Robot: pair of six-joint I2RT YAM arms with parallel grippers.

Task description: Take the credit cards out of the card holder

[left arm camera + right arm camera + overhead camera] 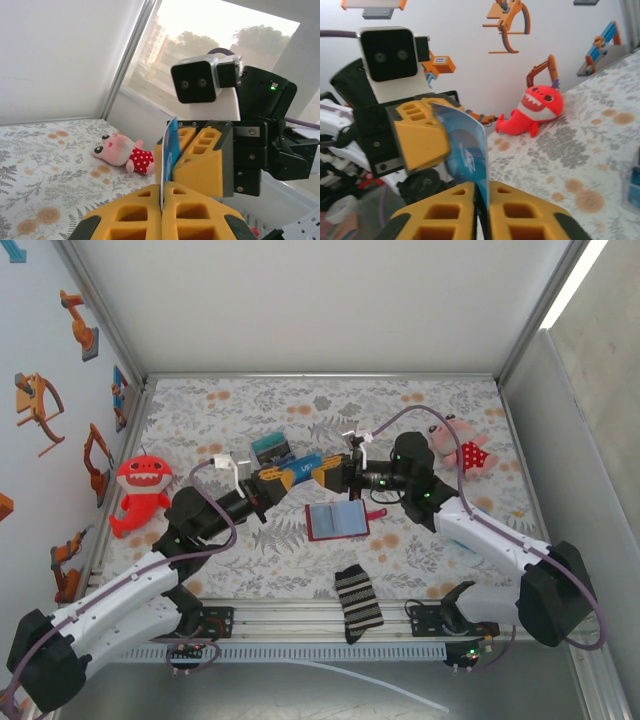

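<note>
- Credit card (467,150), the blue one, is up in the air over the middle of the table (420,410), held on edge by the left of two claws that meet nose to nose.
- Left gripper (161,195): yellow jaws pressed together on one end of the card, with only a sliver of blue between the pads.
- Right gripper (482,197): just closing on the opposite end. Only the left arm has firm hold of it so far.
- Card holder (337,521) lies open and flat on the table at about 5 o'clock from the card, pockets facing up and the red tab sticking out at its 3 o'clock side. Whether more cards sit in those pockets is too small to tell.
- A striped box (270,447) stands at 11 o'clock from the card, just beyond the left claw, apart from everything else.
- Handling, as I judge it: next to no weight, thin, stiff across the face but springy. The right wrist view shows a slight bow in it. The plastic is glossy and slick, so a corner pinch could let it swivel or squirt out.
- Best hold: pads square on the two flat faces, well in from the edge, as the left claw has it now.
- The risk is the double grip. If both arms pull or twist together the card flexes, so one claw should let go before the other moves off.
</note>
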